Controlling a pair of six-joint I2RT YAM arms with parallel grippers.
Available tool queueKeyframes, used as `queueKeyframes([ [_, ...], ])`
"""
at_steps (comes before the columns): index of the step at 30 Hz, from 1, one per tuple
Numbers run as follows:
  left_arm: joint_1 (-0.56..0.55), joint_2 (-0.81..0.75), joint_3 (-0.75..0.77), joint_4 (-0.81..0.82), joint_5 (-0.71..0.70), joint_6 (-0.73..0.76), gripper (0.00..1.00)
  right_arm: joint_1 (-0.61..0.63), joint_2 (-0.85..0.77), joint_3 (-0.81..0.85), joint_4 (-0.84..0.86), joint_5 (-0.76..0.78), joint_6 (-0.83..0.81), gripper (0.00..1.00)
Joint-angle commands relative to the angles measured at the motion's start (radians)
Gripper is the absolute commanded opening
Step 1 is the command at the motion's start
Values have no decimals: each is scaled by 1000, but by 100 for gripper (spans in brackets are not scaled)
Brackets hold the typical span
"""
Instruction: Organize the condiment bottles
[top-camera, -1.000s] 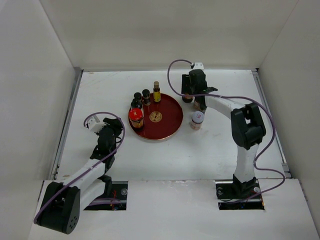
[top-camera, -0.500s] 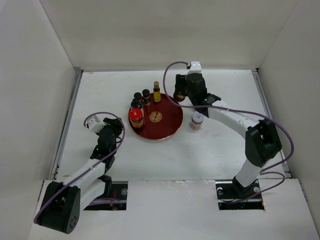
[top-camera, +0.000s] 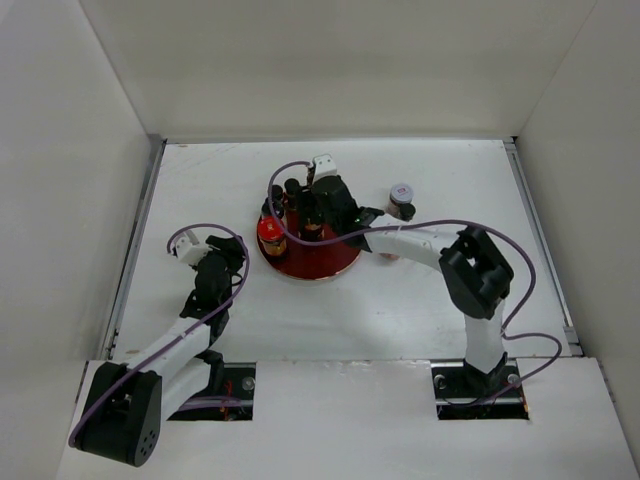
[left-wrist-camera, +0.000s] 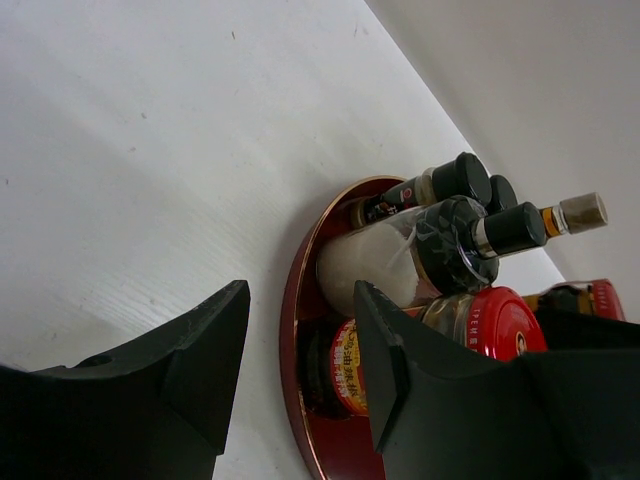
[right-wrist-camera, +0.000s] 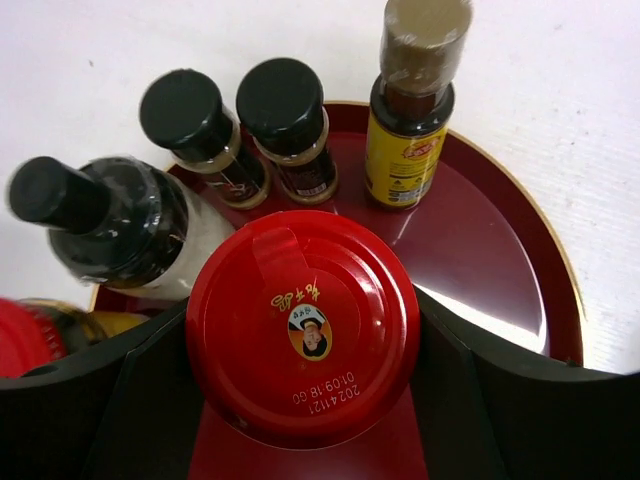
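Note:
My right gripper (right-wrist-camera: 300, 345) is shut on an amber red-lidded jar (right-wrist-camera: 300, 325) over the round red tray (right-wrist-camera: 480, 240); in the top view the gripper (top-camera: 312, 215) sits over the tray's middle. Behind the jar on the tray stand two small black-capped bottles (right-wrist-camera: 285, 120), a slim gold-capped bottle (right-wrist-camera: 412, 110) and a white-bodied black-capped bottle (right-wrist-camera: 120, 225). A second red-lidded jar (top-camera: 271, 235) stands at the tray's left edge. My left gripper (left-wrist-camera: 300, 370) is open and empty above the table left of the tray, jaws facing it.
A white-lidded jar (top-camera: 401, 196) stands on the table right of the tray, behind my right forearm. Another jar (top-camera: 389, 254) is mostly hidden under that forearm. White walls close in the table on the left, back and right.
My right gripper has carried the red-lidded jar leftward from the back right of the table to over the tray. The white-lidded jar behind the arm has come into view. The left arm has not moved.

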Motion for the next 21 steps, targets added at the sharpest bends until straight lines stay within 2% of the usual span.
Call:
queueKeyframes([
  [1, 3, 6, -1, 53, 14, -12, 44, 12, -7, 113, 166, 47, -12, 51],
  [7, 7, 3, -4, 53, 17, -14, 44, 17, 64, 157, 172, 79, 3, 55],
  [14, 7, 11, -1, 53, 22, -15, 44, 34, 69, 148, 169, 109, 23, 82],
  [21, 7, 11, -1, 53, 25, -17, 44, 35, -68, 53, 180, 109, 25, 91],
])
